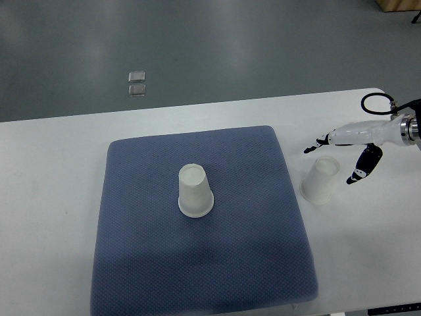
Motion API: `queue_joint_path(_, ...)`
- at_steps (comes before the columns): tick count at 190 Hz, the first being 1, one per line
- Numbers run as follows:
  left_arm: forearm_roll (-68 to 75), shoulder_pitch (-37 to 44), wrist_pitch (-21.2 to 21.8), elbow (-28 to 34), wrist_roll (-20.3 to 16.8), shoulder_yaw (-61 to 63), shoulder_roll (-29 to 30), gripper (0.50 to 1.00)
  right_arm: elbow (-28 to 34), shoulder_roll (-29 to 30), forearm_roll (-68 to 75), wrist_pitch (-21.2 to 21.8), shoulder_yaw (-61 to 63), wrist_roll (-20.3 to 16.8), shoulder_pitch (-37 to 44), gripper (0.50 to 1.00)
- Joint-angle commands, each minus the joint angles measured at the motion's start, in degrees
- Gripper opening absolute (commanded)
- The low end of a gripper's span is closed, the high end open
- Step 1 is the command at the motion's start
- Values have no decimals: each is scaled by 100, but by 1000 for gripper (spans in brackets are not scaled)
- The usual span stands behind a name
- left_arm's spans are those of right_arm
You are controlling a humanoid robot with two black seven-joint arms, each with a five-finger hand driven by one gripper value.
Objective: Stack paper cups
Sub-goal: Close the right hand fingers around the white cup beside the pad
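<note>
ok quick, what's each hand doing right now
Left hand: not in view.
Right hand: open, fingers spread just above the paper cup on the table, not gripping it.

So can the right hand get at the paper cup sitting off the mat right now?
Probably yes. The right hand hovers open just above that cup, which stands upside down on the bare table beside the blue mat, with nothing between them.
</note>
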Motion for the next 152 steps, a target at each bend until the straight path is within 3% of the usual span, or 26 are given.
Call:
queue_joint_path(1,0,0,0,0,6,0,0,1000,-75,149,-147,-187,-17,-7,-31,917)
queue_joint_path(63,0,0,0,0,6,0,0,1000,-215,307,-288,-600,-254,-7,-154,915)
queue_joint_path(108,0,0,0,0,-3,0,0,1000,-743,588,-332,-829,-254,-7,-392,915)
queue_joint_path(152,0,0,0,0,6,0,0,1000,-778,623,-332,-855,-254,-7,-427,907)
